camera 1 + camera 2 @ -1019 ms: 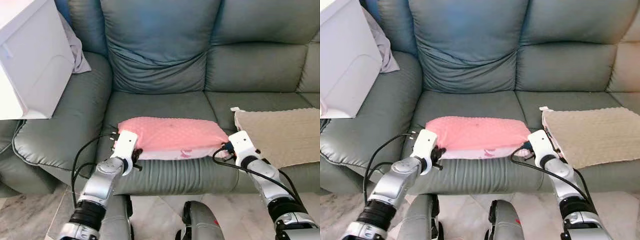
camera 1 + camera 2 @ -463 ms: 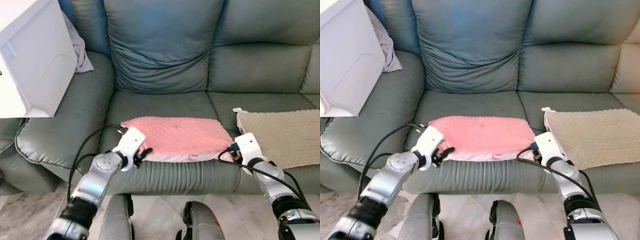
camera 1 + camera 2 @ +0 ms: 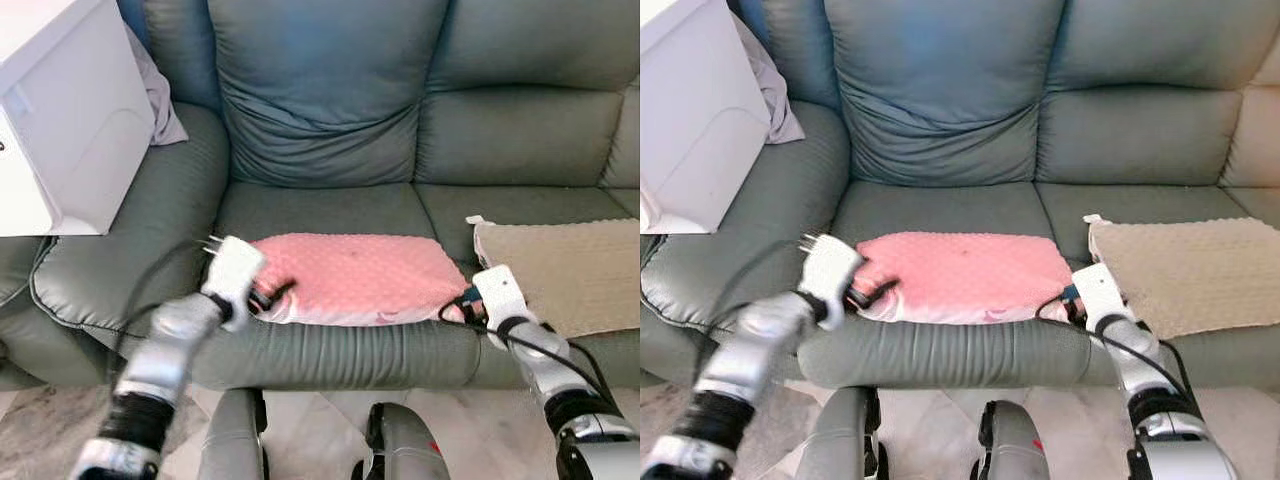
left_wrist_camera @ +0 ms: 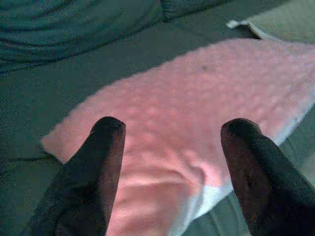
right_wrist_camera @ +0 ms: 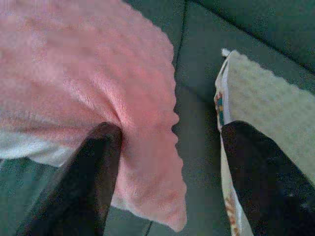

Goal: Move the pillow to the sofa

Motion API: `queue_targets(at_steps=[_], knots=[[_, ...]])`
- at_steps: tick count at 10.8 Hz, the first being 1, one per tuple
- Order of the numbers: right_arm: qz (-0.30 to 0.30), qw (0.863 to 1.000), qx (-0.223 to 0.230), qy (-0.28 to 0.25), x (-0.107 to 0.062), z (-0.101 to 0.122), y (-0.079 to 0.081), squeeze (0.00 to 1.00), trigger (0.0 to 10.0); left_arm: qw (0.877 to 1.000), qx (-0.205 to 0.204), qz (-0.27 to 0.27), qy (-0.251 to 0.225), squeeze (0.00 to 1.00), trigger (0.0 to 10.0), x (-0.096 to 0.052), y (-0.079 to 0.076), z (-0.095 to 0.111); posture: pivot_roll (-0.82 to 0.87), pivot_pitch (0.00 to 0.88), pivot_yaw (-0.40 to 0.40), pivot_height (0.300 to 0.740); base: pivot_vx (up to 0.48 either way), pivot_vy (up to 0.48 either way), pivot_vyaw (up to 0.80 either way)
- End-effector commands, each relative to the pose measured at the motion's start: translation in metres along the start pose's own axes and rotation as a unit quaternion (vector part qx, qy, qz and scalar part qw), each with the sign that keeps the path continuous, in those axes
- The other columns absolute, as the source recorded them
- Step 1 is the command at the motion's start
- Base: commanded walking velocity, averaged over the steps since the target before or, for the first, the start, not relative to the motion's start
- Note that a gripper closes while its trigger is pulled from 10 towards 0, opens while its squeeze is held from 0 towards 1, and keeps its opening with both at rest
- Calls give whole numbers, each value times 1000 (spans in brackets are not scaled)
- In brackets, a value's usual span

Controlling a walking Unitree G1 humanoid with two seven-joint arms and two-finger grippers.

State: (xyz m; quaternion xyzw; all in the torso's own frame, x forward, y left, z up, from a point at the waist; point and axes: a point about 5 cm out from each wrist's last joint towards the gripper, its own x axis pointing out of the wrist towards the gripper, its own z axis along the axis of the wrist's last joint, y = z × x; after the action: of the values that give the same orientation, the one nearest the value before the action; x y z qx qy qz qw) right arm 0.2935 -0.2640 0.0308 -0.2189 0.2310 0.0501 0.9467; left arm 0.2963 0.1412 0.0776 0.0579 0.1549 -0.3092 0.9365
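A pink dotted pillow (image 3: pixel 355 278) lies flat on the left seat of the grey-green sofa (image 3: pixel 320 130), its front edge near the seat's front. My left gripper (image 3: pixel 275 293) hovers at the pillow's left end, blurred by motion. In the left wrist view the left gripper (image 4: pixel 172 128) is open, with its fingers (image 4: pixel 98 167) spread wide over the pillow (image 4: pixel 197 98). My right gripper (image 3: pixel 462 303) sits at the pillow's right front corner. In the right wrist view the right gripper (image 5: pixel 172 132) is open, and the pillow's corner (image 5: pixel 147 162) lies loose between the spread fingers.
A beige textured cushion (image 3: pixel 560 265) lies on the right seat, close to my right gripper. A white box (image 3: pixel 60 110) rests on the sofa's left arm, with a grey cloth (image 3: pixel 160 100) behind it. Pale tiled floor (image 3: pixel 320 420) lies below the seat front.
My left arm has moved up, and its gripper is still over the pillow's left edge. The right gripper has barely moved. The pillow stays on the seat.
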Motion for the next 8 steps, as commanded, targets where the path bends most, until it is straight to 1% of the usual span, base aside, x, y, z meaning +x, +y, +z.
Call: queue_targets(at_steps=[1,8], knots=[[-11,1000,0,1,-1,0,-7,1000,10000,1000,-1,0,-2,1000,10000,0,1,1,7,25,-28,630,0,0,0],[-11,1000,0,1,-1,0,-7,1000,10000,1000,-1,0,-2,1000,10000,0,1,1,7,25,-28,630,0,0,0]])
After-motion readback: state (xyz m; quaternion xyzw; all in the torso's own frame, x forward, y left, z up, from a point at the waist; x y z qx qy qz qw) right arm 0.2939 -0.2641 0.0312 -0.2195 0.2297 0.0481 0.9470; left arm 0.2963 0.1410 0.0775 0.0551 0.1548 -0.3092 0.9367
